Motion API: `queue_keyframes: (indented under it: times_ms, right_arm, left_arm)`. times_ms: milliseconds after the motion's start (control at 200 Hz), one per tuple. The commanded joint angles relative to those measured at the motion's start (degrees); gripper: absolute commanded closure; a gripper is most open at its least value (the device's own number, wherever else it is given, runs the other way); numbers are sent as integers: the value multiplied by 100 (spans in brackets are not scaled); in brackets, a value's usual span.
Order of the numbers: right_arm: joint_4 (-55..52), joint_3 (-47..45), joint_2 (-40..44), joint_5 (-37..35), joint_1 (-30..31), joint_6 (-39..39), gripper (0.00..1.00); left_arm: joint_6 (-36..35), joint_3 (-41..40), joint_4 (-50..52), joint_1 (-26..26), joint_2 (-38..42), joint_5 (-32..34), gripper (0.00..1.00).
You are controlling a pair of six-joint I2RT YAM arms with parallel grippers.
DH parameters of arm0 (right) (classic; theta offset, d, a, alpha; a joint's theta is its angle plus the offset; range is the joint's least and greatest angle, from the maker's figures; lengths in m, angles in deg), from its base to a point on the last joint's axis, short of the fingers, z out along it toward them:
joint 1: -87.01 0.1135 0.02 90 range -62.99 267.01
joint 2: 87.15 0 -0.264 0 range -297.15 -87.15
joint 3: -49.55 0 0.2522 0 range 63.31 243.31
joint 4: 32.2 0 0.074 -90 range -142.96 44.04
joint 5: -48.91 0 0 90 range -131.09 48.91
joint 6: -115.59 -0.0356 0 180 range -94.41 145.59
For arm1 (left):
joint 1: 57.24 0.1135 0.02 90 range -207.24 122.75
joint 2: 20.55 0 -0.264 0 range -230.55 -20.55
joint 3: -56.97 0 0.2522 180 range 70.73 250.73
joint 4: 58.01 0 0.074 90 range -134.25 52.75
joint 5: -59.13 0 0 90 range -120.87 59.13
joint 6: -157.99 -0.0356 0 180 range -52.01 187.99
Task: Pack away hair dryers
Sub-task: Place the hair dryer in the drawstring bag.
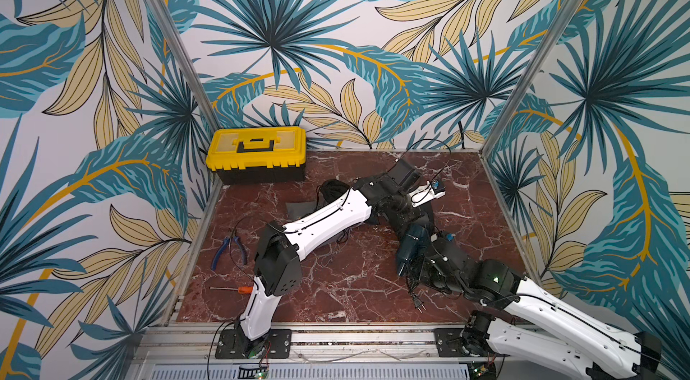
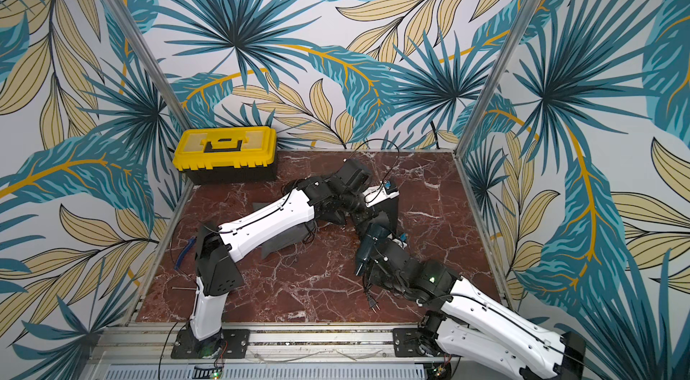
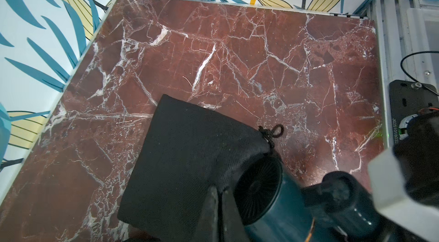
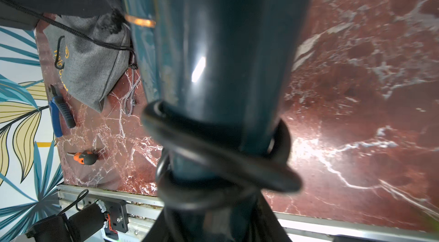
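**Item:** teal hair dryer [image 3: 282, 205], clamped in the right pincer [image 1: 420, 249], grille end just inside the mouth of the black pouch [image 3: 180, 157].

**Left pincer** [image 3: 213, 195]: fully closed, apparently pinching the pouch rim beside the grille.

**Handling:** hold the rim lifted and push the dryer straight in. The coiled cord [image 4: 225, 164] may snag.

A dark teal hair dryer [image 1: 409, 247], glossy plastic and T-shaped, is clamped by its handle [image 4: 225, 50] in the right gripper [image 1: 423, 260]. Its barrel lies crossways just beyond the fingertips and is tilted. Its black cord [image 4: 213, 153] is looped round the handle close to that gripper. The plug [image 1: 419, 306] dangles in the air just below the hand. On the side away from the gripper, the round grilled back end [image 3: 259, 186] sits at the mouth of a black pouch [image 3: 180, 153].
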Motion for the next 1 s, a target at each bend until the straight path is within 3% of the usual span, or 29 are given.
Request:
queue_keyframes:
  times_ms: [0,260,591,991]
  right_arm:
    - [418,302,-191,211,-61,413,100]
    - [217,543,-530,344,-109,664,100]
    - [337,21,167,548,-668,562,100]
    - [938,-151,92,1210,-1019,675,100]
  left_arm:
    - [-92,-239,2,-84,225,-166,100]
    - [-57,-401,10,-100,273,-212,100]
    - [-92,-959,11,-121,853,-480,100]
    - [-65,-1290,49,-252,1053,-878,100]
